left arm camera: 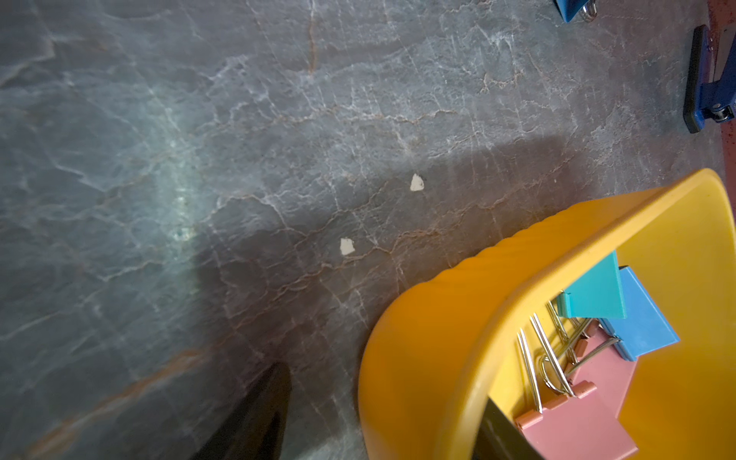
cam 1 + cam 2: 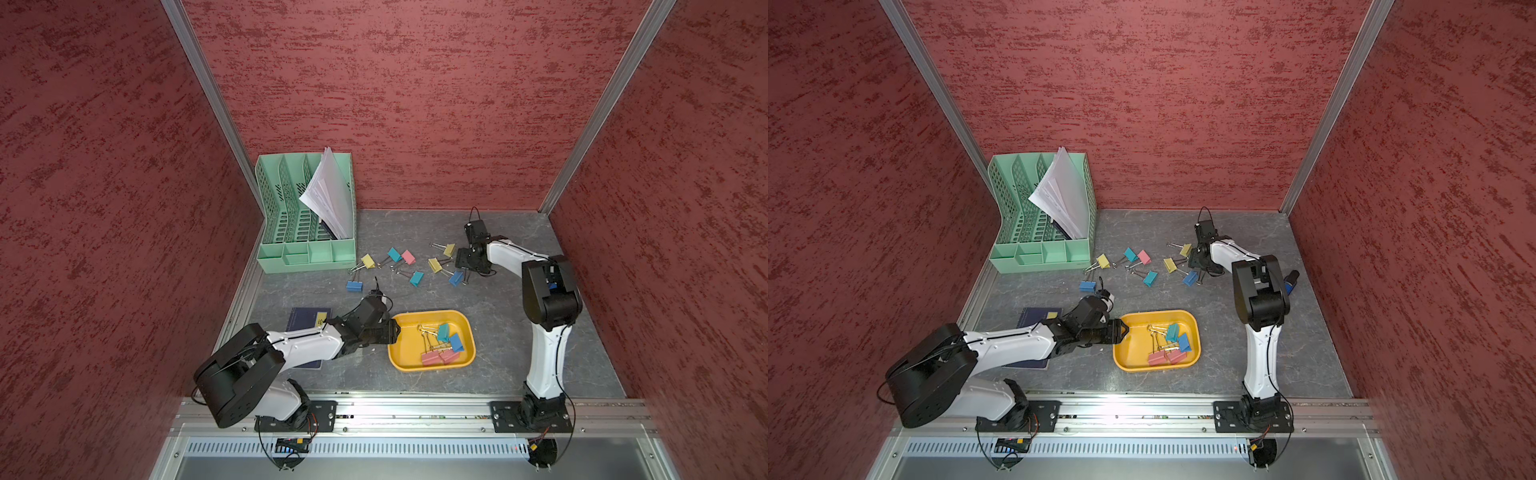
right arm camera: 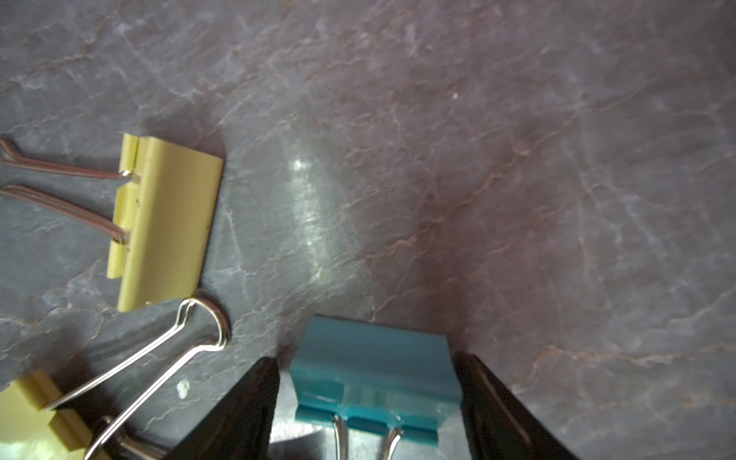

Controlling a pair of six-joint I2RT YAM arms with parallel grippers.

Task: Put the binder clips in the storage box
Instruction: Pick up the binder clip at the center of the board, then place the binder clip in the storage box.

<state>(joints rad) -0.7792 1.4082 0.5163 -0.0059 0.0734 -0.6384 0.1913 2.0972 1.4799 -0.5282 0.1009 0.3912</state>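
The right tool [image 3: 366, 356] stands apart around a blue clip [image 3: 374, 374]; the left tool [image 2: 397, 330] stands apart astride the storage box [image 2: 409, 353] wall.

From above, the right tool's fingertips are hidden under its own wrist, the left arm [image 2: 307, 345] covers half the notebook [image 2: 303, 318], and the stapler [image 2: 1291, 279] shows only a tip behind the right arm [image 2: 1260, 299]. 4 binder clips [image 2: 444, 331] lie in the box near the front of the bench [image 2: 490, 307]; 9 more, the one between the right fingers included, are scattered mid-bench. The bench is grey, veined like stone, boxed by 3 mottled red walls [image 2: 415, 104].
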